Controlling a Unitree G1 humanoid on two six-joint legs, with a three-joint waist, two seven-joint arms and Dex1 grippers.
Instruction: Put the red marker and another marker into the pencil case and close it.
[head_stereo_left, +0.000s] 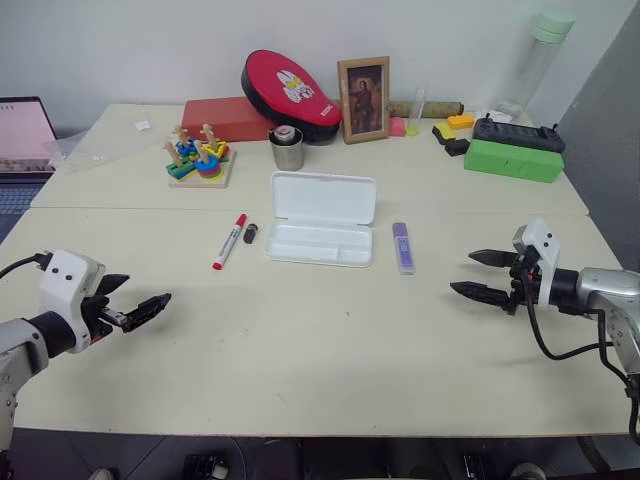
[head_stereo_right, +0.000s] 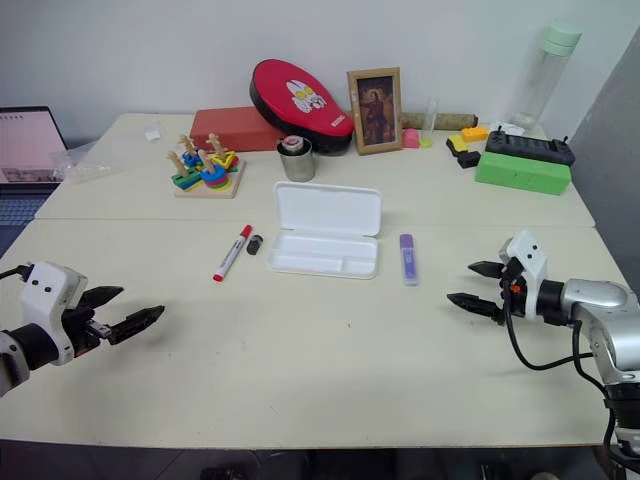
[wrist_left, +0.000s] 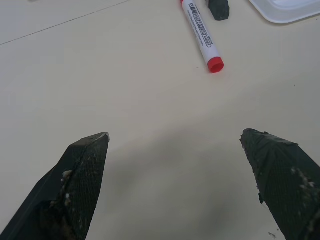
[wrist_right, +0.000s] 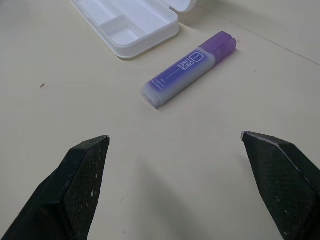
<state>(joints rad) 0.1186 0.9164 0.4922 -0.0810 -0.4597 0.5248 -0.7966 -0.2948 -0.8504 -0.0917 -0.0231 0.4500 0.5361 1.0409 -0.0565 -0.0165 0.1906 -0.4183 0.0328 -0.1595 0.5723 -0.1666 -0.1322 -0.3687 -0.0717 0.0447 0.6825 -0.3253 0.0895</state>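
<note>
The white pencil case (head_stereo_left: 320, 218) lies open in the middle of the table, lid up at the back, tray empty. Left of it rests the red marker (head_stereo_left: 229, 241), white-barrelled with a red cap; its red end also appears ahead of the left fingers (wrist_left: 202, 35). The purple marker (head_stereo_left: 402, 247) lies just right of the case, and the right wrist view has it ahead of the fingers (wrist_right: 189, 69). My left gripper (head_stereo_left: 133, 303) hovers open near the table's front left, empty. My right gripper (head_stereo_left: 487, 274) stands open at the right, empty, pointing toward the purple marker.
A small black cap (head_stereo_left: 250, 233) lies between the red marker and the case. At the back stand a metal cup (head_stereo_left: 287, 148), a wooden stacking toy (head_stereo_left: 199, 157), a red pouch (head_stereo_left: 290, 93), a framed picture (head_stereo_left: 363, 99) and a green box (head_stereo_left: 513, 159). A laptop (head_stereo_left: 25, 135) sits far left.
</note>
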